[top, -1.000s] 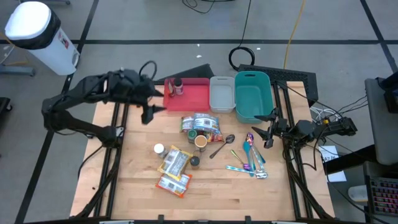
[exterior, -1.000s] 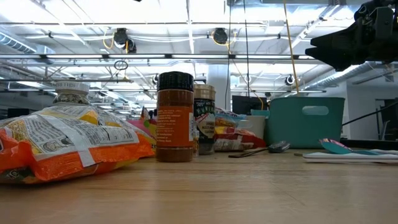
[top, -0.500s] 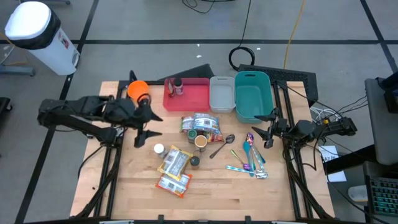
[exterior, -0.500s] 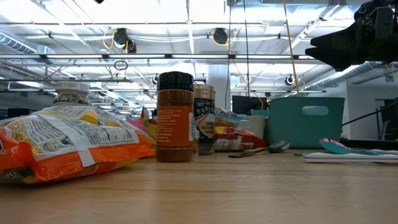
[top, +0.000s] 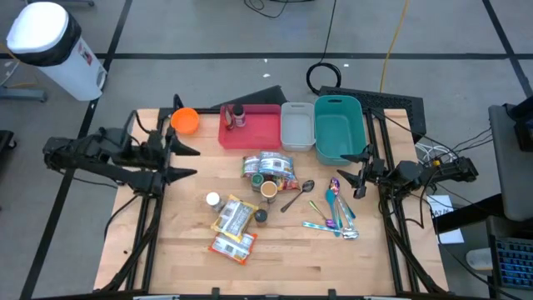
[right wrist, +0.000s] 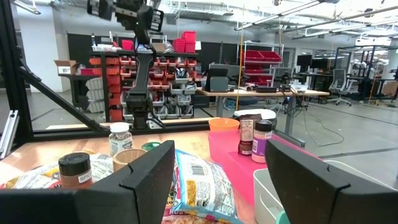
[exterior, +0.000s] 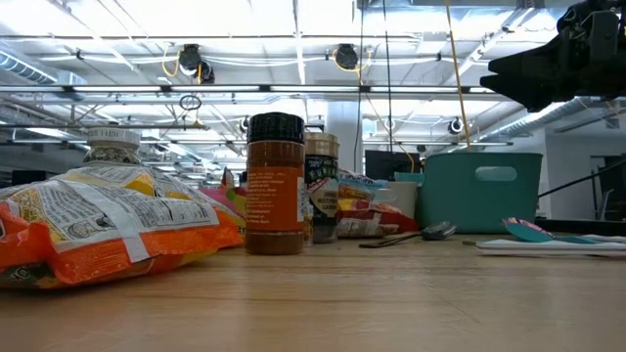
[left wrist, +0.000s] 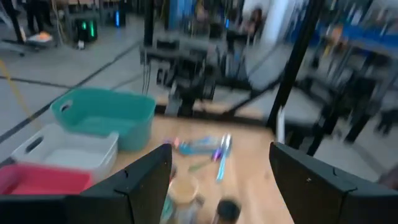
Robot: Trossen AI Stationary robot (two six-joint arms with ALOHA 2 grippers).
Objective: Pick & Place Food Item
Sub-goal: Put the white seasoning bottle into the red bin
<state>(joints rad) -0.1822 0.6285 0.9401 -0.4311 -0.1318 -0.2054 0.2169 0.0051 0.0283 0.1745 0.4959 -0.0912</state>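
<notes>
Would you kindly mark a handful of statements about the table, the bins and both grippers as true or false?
1. The left gripper is open and holds nothing. True.
2. The red tray is empty. False: two small bottles stand in its corner nearest the orange bowl.
3. The teal bin stands beside the white bin along the table's far edge. True.
4. The right gripper is shut on a spoon. False: it is open, hanging empty near the teal bin.
5. The colourful utensils lie inside the white bin. False: they lie on the table on the right arm's side.
</notes>
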